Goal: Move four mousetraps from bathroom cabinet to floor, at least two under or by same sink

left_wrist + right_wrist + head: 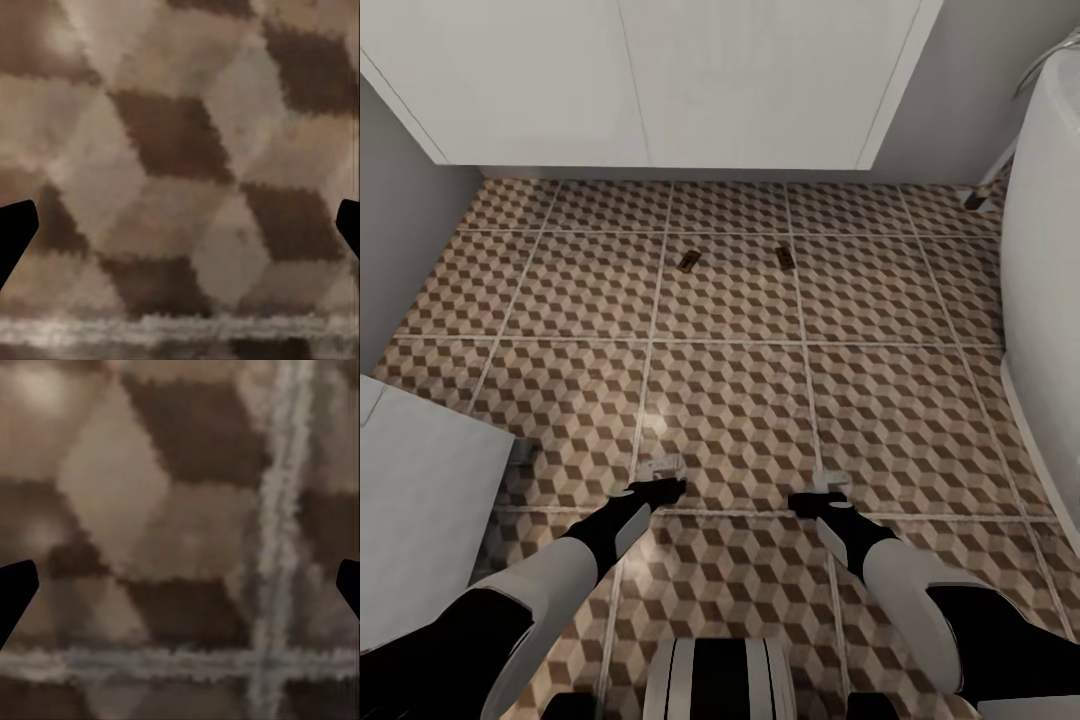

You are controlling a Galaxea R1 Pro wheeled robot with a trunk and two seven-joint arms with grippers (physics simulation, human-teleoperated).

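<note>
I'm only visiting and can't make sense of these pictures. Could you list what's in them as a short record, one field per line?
Place: bathroom floor, cube-patterned tiles
Mousetraps: two on the floor, left mousetrap and right mousetrap, apart, in front of the white vanity
White vanity, at the far edge of the floor
Bathtub, at the right
Left gripper, open, empty, low over the tiles
Right gripper, open, empty, over a grout crossing
Other mousetraps: not seen here
</note>
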